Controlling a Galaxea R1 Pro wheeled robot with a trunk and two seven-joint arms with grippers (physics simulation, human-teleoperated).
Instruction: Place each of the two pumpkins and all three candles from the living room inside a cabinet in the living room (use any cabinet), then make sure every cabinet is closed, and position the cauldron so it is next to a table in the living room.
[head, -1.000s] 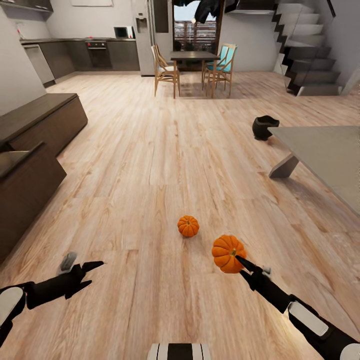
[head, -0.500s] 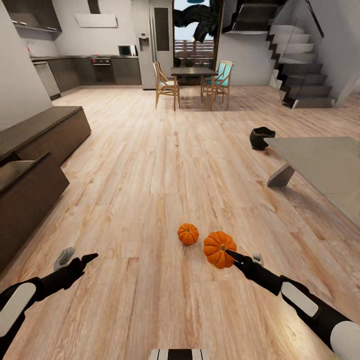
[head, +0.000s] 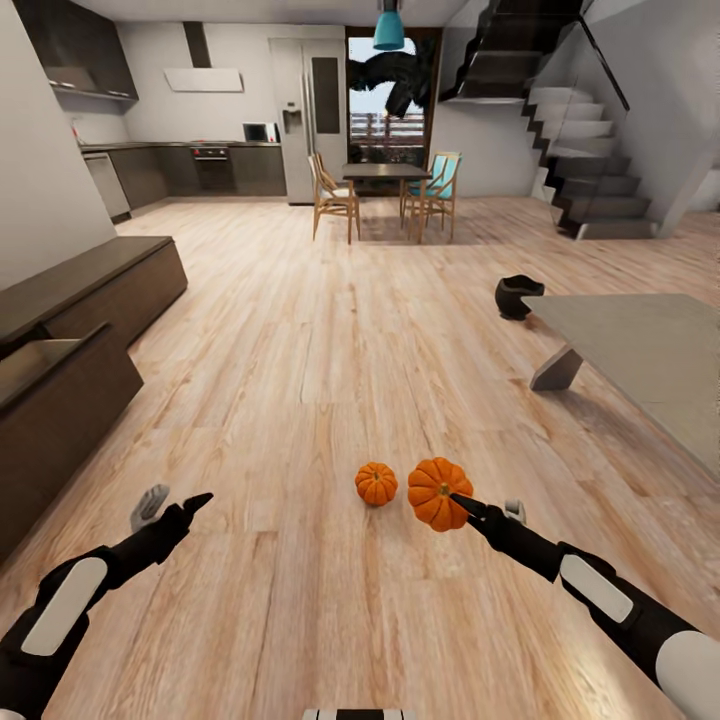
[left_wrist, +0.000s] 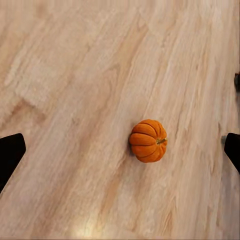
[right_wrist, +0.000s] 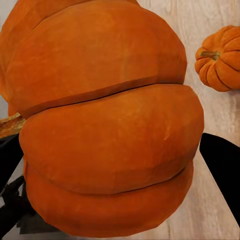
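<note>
Head view: right gripper clamps one pumpkin, the other pumpkin just beside on the floor.

counter: left side hidden by the wall
cabinet: left part cut off
held pumpkin: partly hidden by the right end effector's fingertip

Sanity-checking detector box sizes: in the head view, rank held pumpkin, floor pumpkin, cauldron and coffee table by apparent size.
1. coffee table, largest by far.
2. held pumpkin, in the right gripper; it sits nearer the camera, so its lead may be inflated.
3. floor pumpkin and cauldron look alike; the cauldron is much farther away, so no ranking.
</note>
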